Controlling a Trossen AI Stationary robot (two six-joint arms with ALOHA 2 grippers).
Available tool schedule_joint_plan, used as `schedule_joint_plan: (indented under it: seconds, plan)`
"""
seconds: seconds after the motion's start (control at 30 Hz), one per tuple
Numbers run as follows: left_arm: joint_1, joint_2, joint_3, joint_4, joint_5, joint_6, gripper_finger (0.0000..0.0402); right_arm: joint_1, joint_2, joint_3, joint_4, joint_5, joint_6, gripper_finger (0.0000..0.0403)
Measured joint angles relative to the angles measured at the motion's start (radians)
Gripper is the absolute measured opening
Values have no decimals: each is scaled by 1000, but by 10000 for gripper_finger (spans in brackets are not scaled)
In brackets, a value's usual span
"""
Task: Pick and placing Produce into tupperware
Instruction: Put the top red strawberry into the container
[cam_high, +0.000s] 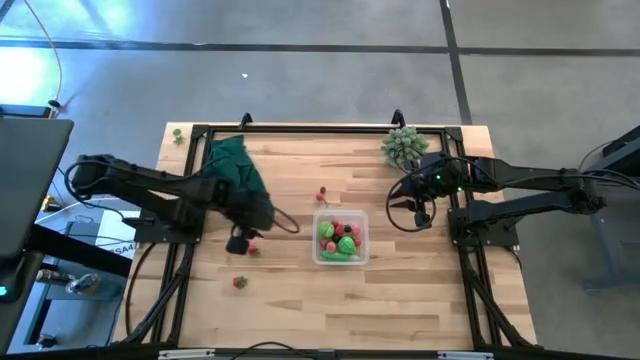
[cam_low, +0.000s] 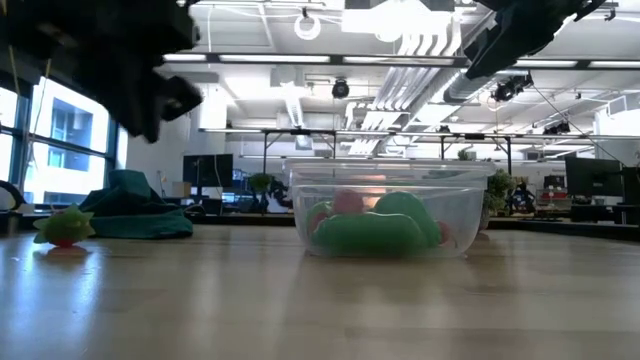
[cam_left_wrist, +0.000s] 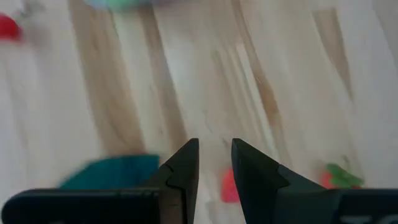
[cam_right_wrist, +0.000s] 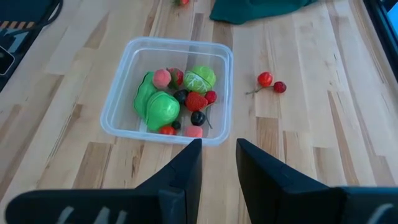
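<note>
The clear tupperware (cam_high: 341, 238) (cam_right_wrist: 169, 91) (cam_low: 385, 208) sits mid-table, holding green, red, pink and dark produce pieces. Loose produce lies on the wood: a cherry pair (cam_high: 322, 195) (cam_right_wrist: 271, 82), a red piece (cam_high: 253, 249) (cam_left_wrist: 229, 186) and a strawberry with a green top (cam_high: 240, 282) (cam_left_wrist: 336, 176) (cam_low: 65, 226). My left gripper (cam_high: 240, 241) (cam_left_wrist: 214, 163) moves well above the red piece, fingers slightly apart, touching nothing. My right gripper (cam_right_wrist: 217, 158) waits raised to the right of the tupperware, fingers slightly apart and empty.
A dark green cloth (cam_high: 235, 165) (cam_low: 135, 205) lies bunched near the far left, under my left arm. The pale green spiky plant (cam_high: 404, 146) stands at the far edge on the right. A black frame (cam_high: 300, 130) rims the table. Bare wood lies toward the near edge.
</note>
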Motion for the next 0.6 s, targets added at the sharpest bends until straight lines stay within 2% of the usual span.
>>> schedule_joint_plan:
  seconds: [0.13,0.33,0.5,0.6]
  plan:
    - [-34,-56,-80,-7,15,-137,83,0,0,0,1,0,0,89]
    - [-96,-57,-135,-11,2,-362,83,0,0,0,0,0,0,89]
    - [-131,-50,-162,25,-25,-460,85,0,1,0,0,0,0,89]
    - [-142,-49,-178,41,-55,-488,101,0,1,0,0,0,0,89]
